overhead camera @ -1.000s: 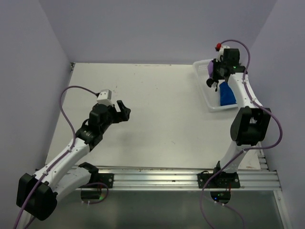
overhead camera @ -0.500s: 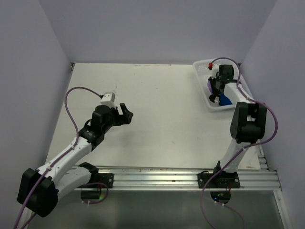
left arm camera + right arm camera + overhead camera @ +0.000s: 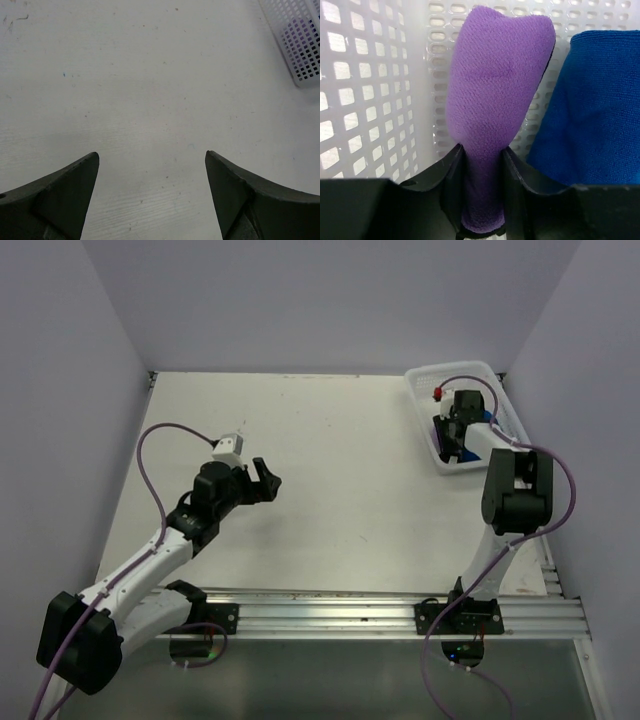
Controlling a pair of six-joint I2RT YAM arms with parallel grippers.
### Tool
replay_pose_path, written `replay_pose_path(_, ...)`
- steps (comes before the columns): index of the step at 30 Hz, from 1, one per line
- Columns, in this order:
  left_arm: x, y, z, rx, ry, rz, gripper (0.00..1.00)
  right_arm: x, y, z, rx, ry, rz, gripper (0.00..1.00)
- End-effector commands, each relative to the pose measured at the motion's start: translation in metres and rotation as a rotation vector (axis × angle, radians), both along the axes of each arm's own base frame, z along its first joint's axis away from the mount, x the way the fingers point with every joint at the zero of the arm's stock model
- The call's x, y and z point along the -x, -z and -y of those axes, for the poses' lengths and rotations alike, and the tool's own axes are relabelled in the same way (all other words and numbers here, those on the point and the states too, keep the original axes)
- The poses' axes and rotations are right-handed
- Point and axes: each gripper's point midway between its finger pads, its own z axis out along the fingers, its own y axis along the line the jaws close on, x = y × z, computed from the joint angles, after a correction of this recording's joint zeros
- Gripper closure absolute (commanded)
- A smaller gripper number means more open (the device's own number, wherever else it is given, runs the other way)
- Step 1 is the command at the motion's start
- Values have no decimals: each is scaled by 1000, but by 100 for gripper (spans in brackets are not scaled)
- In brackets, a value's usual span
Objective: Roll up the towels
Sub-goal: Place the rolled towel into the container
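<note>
Purple towel (image 3: 497,100), bunched lengthwise, sits in the white mesh basket (image 3: 375,100). Its lower end is pinched between the right fingers (image 3: 452,190), and its long axis runs straight out ahead of them up the basket wall. Just beside it lies the blue towel (image 3: 595,110). The right arm is far nearer; the left fingers (image 3: 60,195) hang spread wide over the table (image 3: 150,75), well apart.

The right claw (image 3: 481,155) has sunk into the basket (image 3: 370,75) with the purple towel (image 3: 600,100).
</note>
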Motion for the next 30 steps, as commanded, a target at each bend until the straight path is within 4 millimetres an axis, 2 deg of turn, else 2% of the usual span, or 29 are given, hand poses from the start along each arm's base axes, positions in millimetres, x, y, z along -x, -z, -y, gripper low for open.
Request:
replay_pose_path(1,-5,-6,2,9,11,37,9,-15,-27,9,7,46,79,64)
replay_pose_path(2,-4,-6,2,11,12,36,9,-15,-29,9,1,54,83,57)
replay_pose_path(7,-4,-8,3,13,16,37,8,-17,-55,13,6,86,108,49)
replay_pose_path(8,-5,-8,4,16,20,39,8,-17,-61,17,16,104,118,41)
replay_pose_path(10,-4,-5,6,21,28,28,7,-18,-82,21,19,139,159,33)
replay_pose_path(13,-5,-10,5,16,23,35,7,-18,-109,18,-5,155,206,28)
replay_pose_path(14,-6,-13,4,15,18,41,6,-16,-127,16,-16,159,242,27)
replay_pose_path(16,-8,-24,2,13,3,60,6,-15,-146,12,-42,153,279,24)
replay_pose_path(17,-6,-23,-1,3,-2,44,5,-12,-163,9,-69,167,314,23)
replay_pose_path(18,-8,-35,-1,8,-7,65,5,-11,-178,6,-96,170,343,22)
replay_pose_path(19,-8,-41,-4,0,-20,69,5,-5,-185,2,-145,206,343,10)
replay_pose_path(20,-8,-48,-6,-2,-28,78,5,1,-202,-3,-175,214,370,1)
replay_pose_path(21,-9,-67,-7,-1,-31,115,5,5,-212,-7,-225,238,385,1)
replay_pose_path(23,-9,-78,-18,-29,-71,126,5,20,-221,-22,-338,286,374,1)
replay_pose_path(24,-10,-88,-23,-41,-92,145,5,37,-228,-31,-373,290,389,1)
replay_pose_path(25,-10,-91,-36,-86,-139,160,1,45,-237,-43,-424,288,423,1)
replay_pose_path(26,-9,-92,-42,-106,-165,165,0,55,-239,-53,-451,260,423,1)
replay_pose_path(27,-8,-96,-49,-128,-185,173,1,75,-236,-59,-475,247,421,1)
replay_pose_path(28,-4,-93,-57,-164,-205,152,1,87,-230,-67,-513,236,389,1)
replay_pose_path(29,-2,-97,-59,-174,-209,153,0,99,-212,-72,-547,262,340,1)
replay_pose_path(30,0,-97,-63,-188,-216,145,0,109,-209,-74,-555,267,325,1)
